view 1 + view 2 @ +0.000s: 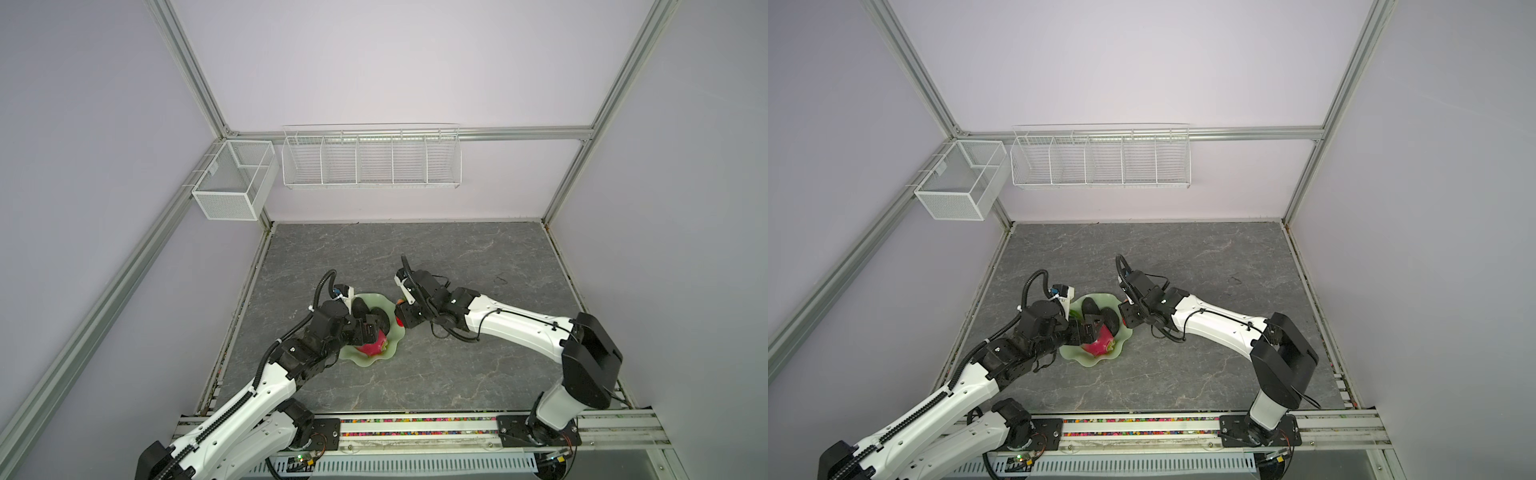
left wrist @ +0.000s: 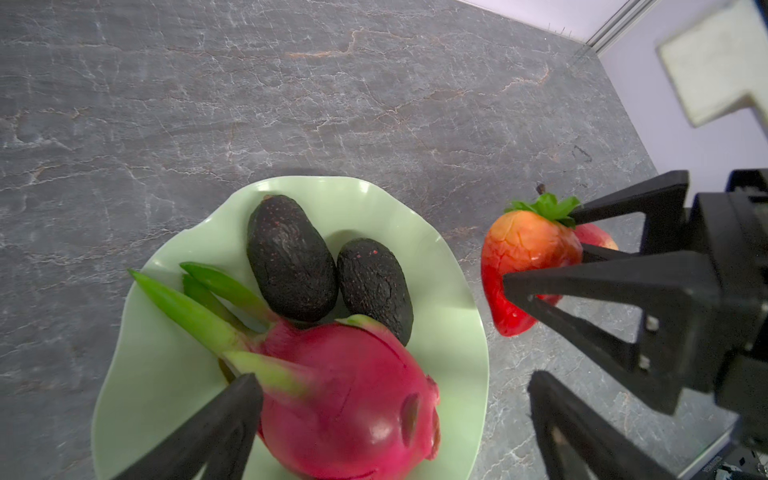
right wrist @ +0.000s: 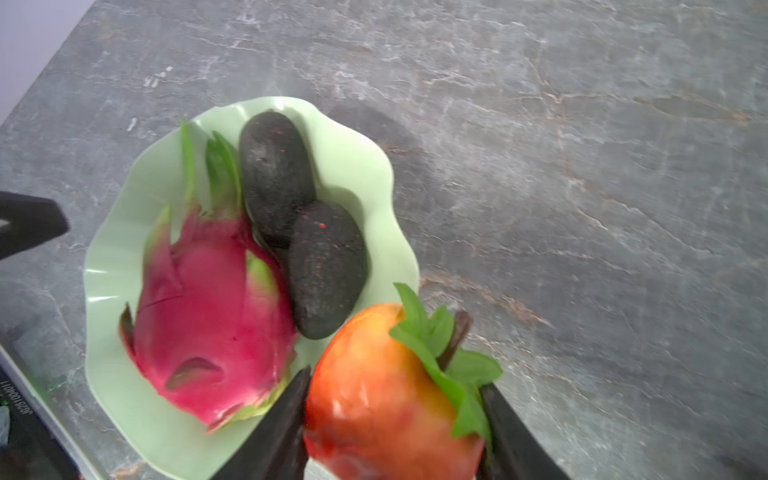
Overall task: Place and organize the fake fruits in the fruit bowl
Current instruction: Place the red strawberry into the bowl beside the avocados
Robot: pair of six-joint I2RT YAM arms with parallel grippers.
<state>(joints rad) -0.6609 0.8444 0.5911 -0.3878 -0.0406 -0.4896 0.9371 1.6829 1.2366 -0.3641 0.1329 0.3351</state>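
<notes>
The pale green wavy-rimmed fruit bowl (image 2: 166, 374) (image 1: 388, 353) holds the magenta dragon fruit (image 2: 353, 399) (image 3: 208, 299) and two dark avocados (image 2: 291, 257) (image 2: 376, 282) side by side. My left gripper (image 2: 392, 390) (image 1: 370, 328) hangs open over the bowl, its fingers well apart on either side of the dragon fruit. Just outside the bowl's right rim, my right gripper (image 3: 395, 386) (image 1: 401, 316) is shut on a red-orange strawberry (image 3: 374, 395) (image 2: 523, 253) with green leaves. Something pinkish-red (image 2: 594, 237) shows partly behind that gripper's fingers.
The grey marbled table (image 1: 457, 257) stretches behind and to the right of the bowl. A white wire rack (image 1: 370, 160) hangs on the back wall and a mesh basket (image 1: 232, 183) on the left wall. The arms' base rail (image 1: 415, 428) runs along the front edge.
</notes>
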